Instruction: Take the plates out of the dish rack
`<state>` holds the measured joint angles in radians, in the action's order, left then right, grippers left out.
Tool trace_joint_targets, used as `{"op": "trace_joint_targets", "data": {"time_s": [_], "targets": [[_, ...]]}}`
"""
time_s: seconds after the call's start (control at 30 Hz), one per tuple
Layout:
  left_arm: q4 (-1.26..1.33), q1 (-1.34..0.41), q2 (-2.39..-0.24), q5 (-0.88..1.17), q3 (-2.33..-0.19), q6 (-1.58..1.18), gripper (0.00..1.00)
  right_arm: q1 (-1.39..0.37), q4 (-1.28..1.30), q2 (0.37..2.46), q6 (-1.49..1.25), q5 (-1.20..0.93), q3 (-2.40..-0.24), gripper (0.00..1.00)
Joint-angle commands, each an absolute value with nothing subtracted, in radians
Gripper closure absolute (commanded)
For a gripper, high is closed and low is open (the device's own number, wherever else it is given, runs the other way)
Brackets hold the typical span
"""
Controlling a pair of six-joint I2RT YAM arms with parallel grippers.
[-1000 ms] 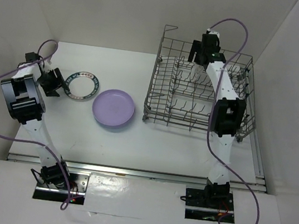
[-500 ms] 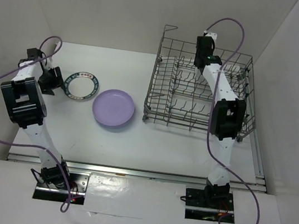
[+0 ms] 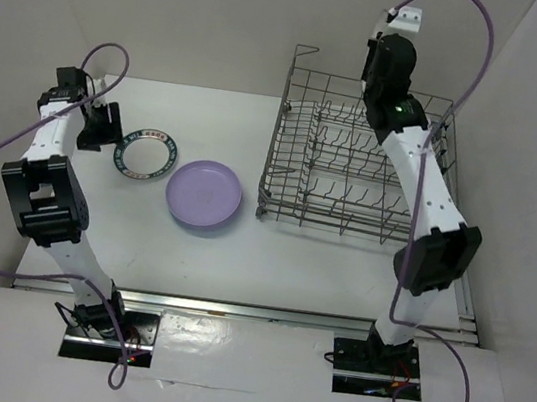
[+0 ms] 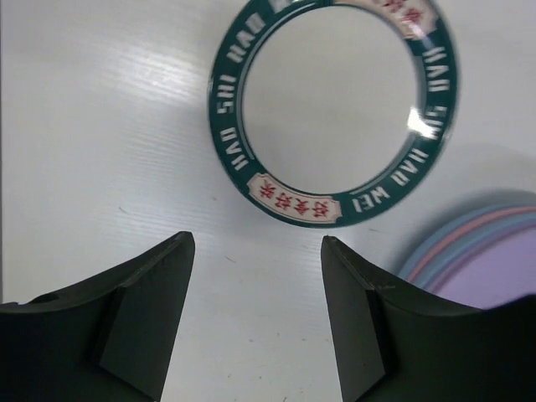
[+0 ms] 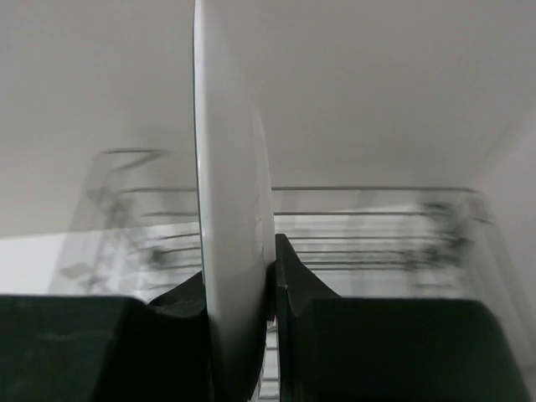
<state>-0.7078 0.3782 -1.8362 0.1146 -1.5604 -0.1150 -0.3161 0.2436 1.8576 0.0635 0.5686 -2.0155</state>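
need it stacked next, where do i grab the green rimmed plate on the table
Probably the rim nearest the left gripper, coming from the left. The green-rimmed plate lies flat, so only its rim offers an edge to pinch, and the lilac plate sits close on its right.

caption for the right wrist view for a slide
Right gripper shut on a pale round plate held edge-on, grey wire dish rack blurred behind.
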Motion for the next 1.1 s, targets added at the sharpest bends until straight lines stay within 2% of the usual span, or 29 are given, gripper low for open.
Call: {"op": "trace_joint_targets", "data": {"time_s": [0.0,0.03,0.1,0.23,0.3,0.37,0.6,0.8,0.87,0.9,0.97,1.0,1.07], "targets": [[-0.716,0.333,-1.715,0.141,-1.617,-0.066,0.24,-0.307,0.221,1.683,-0.157,0.038,-1.936,1.00],[-0.716,0.321,-1.674,0.187,-1.627,-0.057,0.24,-0.266,0.191,1.660,-0.208,-0.107,-1.892,1.00],[-0.751,0.310,-1.646,0.433,-1.653,-0.025,0.23,-0.236,0.119,1.628,-0.342,-0.463,-1.751,1.00],[-0.901,0.230,-1.646,0.968,-1.770,0.098,0.20,-0.245,-0.139,1.667,-0.562,-0.834,-1.571,1.00],[-0.948,0.192,-1.646,1.047,-1.793,0.126,0.16,-0.268,-0.292,1.687,-0.668,-0.982,-1.502,1.00],[-0.962,0.137,-1.657,1.046,-1.802,0.126,0.15,-0.311,-0.434,1.712,-0.736,-1.000,-1.447,1.00],[-0.876,0.029,-1.621,0.853,-1.738,0.055,0.12,-0.466,-0.353,1.824,-0.686,-0.963,-1.516,1.00],[-0.867,0.029,-1.644,0.824,-1.692,0.035,0.12,-0.518,-0.367,1.870,-0.695,-0.954,-1.546,1.00],[-0.867,0.020,-1.644,0.824,-1.692,0.035,0.17,-0.529,-0.367,1.881,-0.695,-0.954,-1.546,1.00],[-0.867,0.020,-1.644,0.824,-1.692,0.025,0.30,-0.529,-0.367,1.881,-0.695,-0.954,-1.546,1.00],[-0.893,0.020,-1.654,0.842,-1.704,0.040,0.47,-0.529,-0.367,1.881,-0.695,-0.936,-1.555,1.00],[-0.908,0.020,-1.654,0.856,-1.704,0.060,0.64,-0.529,-0.367,1.881,-0.695,-0.936,-1.568,1.00],[-0.937,0.020,-1.666,0.865,-1.718,0.078,0.80,-0.529,-0.357,1.891,-0.695,-0.936,-1.584,1.00]]}}
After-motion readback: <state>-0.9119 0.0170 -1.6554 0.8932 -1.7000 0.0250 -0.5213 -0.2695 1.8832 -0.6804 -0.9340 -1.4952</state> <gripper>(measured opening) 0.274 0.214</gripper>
